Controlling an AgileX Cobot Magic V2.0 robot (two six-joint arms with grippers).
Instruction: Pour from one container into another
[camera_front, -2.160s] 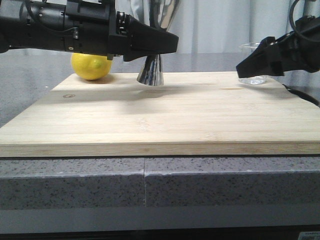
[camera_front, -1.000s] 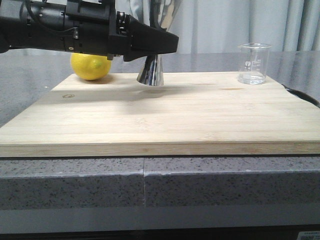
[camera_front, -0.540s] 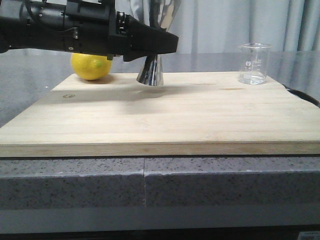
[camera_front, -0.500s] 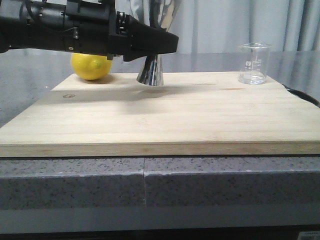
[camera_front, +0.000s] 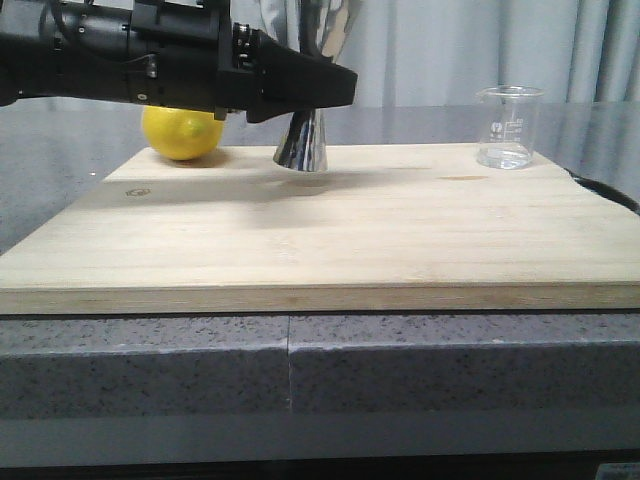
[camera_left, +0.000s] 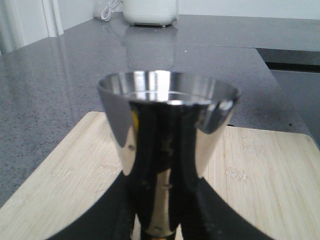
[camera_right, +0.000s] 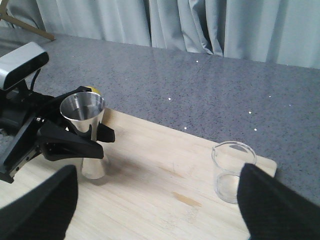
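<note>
The steel jigger (camera_front: 300, 140) is held tilted just above the wooden board (camera_front: 320, 230) at the back, beside a lemon. My left gripper (camera_front: 335, 88) reaches in from the left and is shut on the jigger's waist. In the left wrist view the jigger (camera_left: 167, 130) fills the picture, with a dark finger pressed against each side of it. The clear glass beaker (camera_front: 508, 127) stands alone at the board's back right corner, upright. My right gripper (camera_right: 157, 175) hangs high above the board, open wide and holding nothing, with the beaker (camera_right: 233, 172) beside one of its fingers (camera_right: 272, 210).
A yellow lemon (camera_front: 182, 132) lies left of the jigger, partly behind the left arm. The board rests on a grey speckled counter (camera_front: 150, 370). A dark object (camera_front: 612, 192) shows at the board's right edge. Curtains hang behind.
Several seconds ago the right gripper was at the beaker; it has since drawn back out of the front view, leaving the beaker standing. The left arm and jigger have not moved.
</note>
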